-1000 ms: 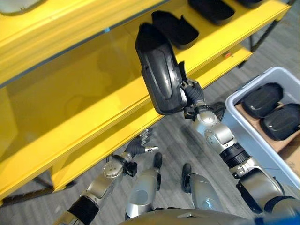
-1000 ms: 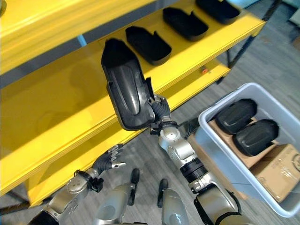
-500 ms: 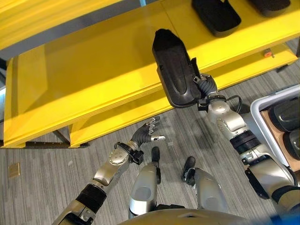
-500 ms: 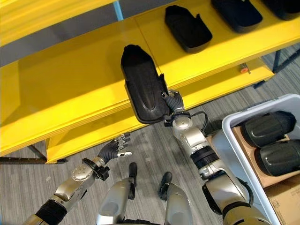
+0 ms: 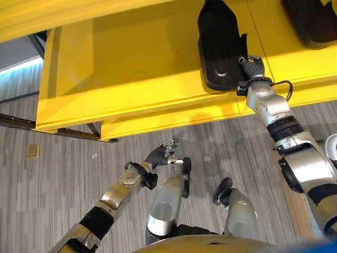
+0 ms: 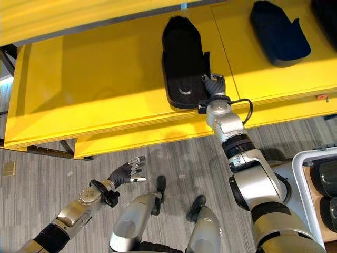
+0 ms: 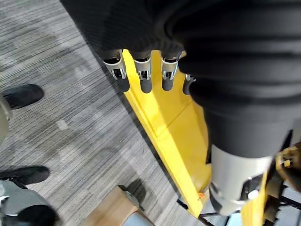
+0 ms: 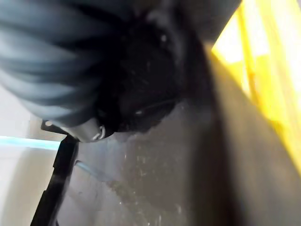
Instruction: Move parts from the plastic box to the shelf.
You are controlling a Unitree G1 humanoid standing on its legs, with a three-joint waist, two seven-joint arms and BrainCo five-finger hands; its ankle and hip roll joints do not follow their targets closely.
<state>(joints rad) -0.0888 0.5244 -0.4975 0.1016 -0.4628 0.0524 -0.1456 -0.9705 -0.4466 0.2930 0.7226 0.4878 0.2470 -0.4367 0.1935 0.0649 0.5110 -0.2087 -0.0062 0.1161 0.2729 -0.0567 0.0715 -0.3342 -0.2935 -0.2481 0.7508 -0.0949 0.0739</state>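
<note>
Right hand (image 6: 213, 84) gripping the near right end of the black part (image 6: 181, 63), long axis running near-to-far across the yellow shelf (image 6: 105, 79) and still being carried just above it, so too early to release; left hand (image 5: 160, 155) open, low over the floor.

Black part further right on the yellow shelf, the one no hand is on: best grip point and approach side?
Probably the raised tab on the free black part, on its right long edge; the rest looks broad and smooth. Come from the shelf's front edge with the right hand, once it lets go of the held part.
</note>
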